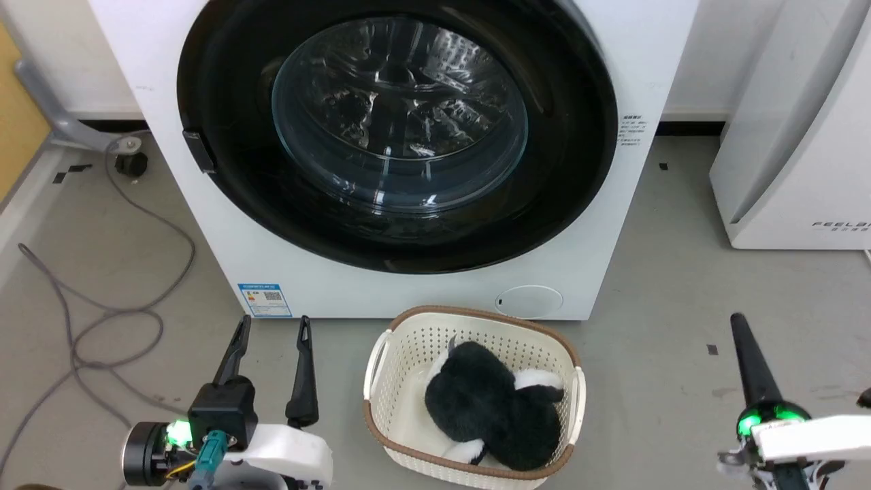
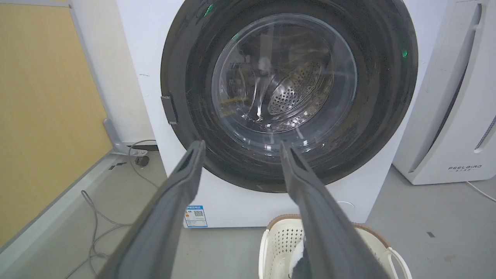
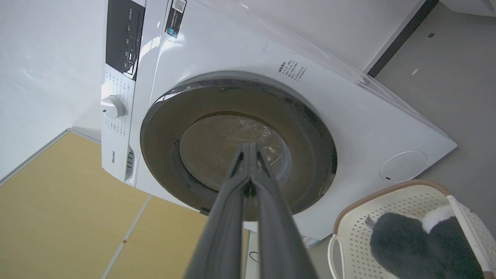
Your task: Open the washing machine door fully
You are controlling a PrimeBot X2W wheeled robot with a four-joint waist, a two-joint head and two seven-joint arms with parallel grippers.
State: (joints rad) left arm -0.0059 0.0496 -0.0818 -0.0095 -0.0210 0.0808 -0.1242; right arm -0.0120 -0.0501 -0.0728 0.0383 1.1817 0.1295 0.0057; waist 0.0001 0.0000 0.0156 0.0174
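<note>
Nearby, basket (image 1: 408, 354) holding black-and-white plush (image 1: 486, 401), door (image 1: 571, 136) closed, left jaws wide, right jaws together.

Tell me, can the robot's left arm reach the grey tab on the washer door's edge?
Probably yes. Its open jaws point at the washing machine door, and nothing stands between them and the grey tab.

- Setting: an indoor laundry corner, more test room than home.
- Landmark: white front-loading washing machine (image 1: 408, 292) on a bare grey floor (image 1: 680, 354), backed by a white wall (image 1: 714, 54).
- To its left: loose grey cables (image 1: 192, 250) and a yellow partition panel (image 2: 42, 116).
- To its right: white "FEELBIRD" appliance (image 1: 796, 170).
- Before it: perforated laundry basket (image 1: 503, 340).
</note>
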